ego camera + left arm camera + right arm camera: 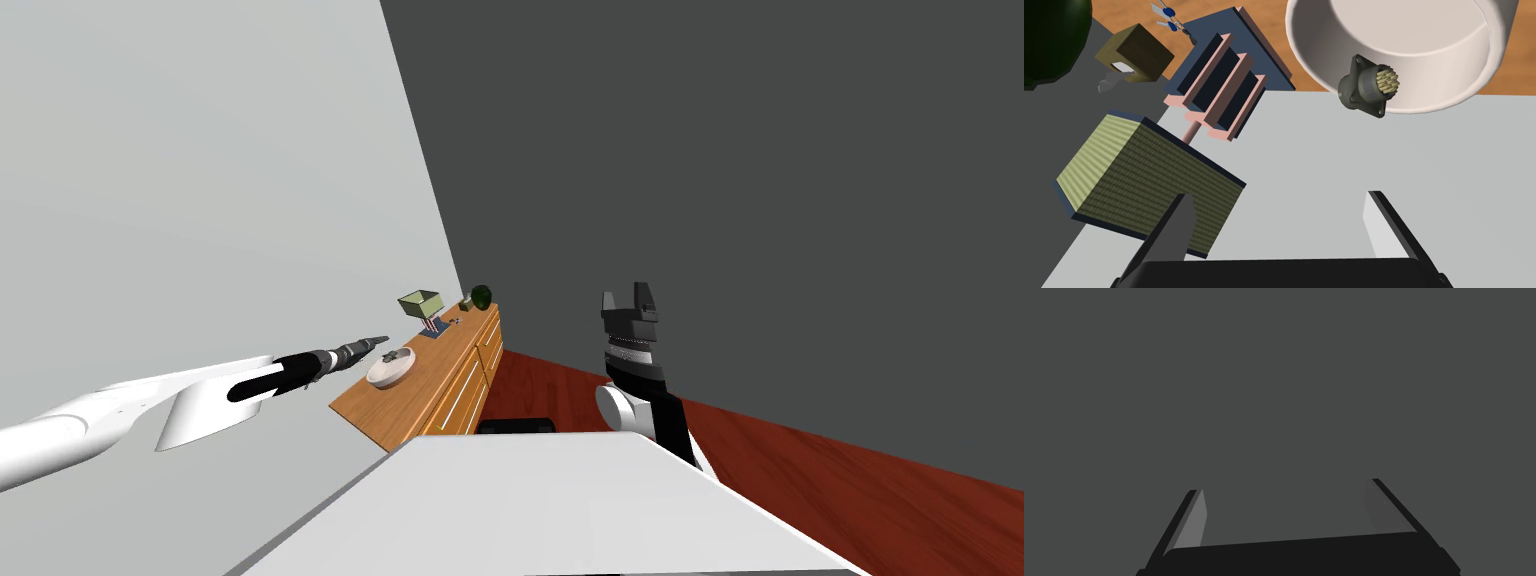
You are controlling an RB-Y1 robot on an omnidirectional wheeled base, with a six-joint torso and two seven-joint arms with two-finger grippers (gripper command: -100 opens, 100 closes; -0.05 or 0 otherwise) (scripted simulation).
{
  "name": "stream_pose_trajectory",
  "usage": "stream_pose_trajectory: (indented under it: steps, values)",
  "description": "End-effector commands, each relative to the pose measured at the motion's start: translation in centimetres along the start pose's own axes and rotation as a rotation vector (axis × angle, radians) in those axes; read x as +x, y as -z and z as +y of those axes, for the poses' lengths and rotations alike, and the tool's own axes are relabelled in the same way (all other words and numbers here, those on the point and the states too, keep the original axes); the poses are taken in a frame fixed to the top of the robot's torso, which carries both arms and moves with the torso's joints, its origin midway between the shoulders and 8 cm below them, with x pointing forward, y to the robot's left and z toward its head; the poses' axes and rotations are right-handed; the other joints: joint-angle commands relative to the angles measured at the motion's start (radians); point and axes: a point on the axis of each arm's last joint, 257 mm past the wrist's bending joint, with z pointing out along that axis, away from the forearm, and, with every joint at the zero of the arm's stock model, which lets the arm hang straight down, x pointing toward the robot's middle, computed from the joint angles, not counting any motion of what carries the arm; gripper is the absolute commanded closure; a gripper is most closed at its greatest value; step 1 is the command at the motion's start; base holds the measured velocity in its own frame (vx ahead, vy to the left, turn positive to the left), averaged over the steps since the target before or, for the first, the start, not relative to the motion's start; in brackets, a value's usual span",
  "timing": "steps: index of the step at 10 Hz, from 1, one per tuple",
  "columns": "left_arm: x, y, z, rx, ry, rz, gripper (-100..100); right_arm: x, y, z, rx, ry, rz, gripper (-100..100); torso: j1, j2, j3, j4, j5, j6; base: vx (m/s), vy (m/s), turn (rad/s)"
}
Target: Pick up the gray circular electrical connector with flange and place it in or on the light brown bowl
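Wooden dresser [372,408] set against the left wall, carrying the objects. The left tool [1279,196] hangs over its near end with its fingers apart and nothing between them, aimed at the pale bowl [1449,85]. An open, empty tool beside a loaded bowl suggests the release is done. The right tool [1285,485], likewise spread, is raised well to the right, clear of the work. A table lamp with a green woven shade [1144,180] stands farther along. The gray flanged connector [1369,86] lies in the bowl near its rim, pins showing.
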Motion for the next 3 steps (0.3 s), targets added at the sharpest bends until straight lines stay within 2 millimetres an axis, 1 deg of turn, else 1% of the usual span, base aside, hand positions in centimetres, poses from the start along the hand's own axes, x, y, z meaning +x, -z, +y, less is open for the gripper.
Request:
stream_pose_trajectory:
  steps: [1, 3]
  values:
    - [0.0, 0.0, 0.0, 0.0, 0.0, 0.0, 0, 0.0, 0.0, 0.0, 0.0, 0.0, 0.0, 0, 0.0, 0.0, 0.0, 0.0, 0.0, 0.0, 0.0, 0.0, 0.0]
    - [0.0, 0.0, 0.0, 0.0, 0.0, 0.0, 0, 0.0, 0.0, 0.0, 0.0, 0.0, 0.0, 0, 0.0, 0.0, 0.0, 0.0, 0.0, 0.0, 0.0, 0.0, 0.0]
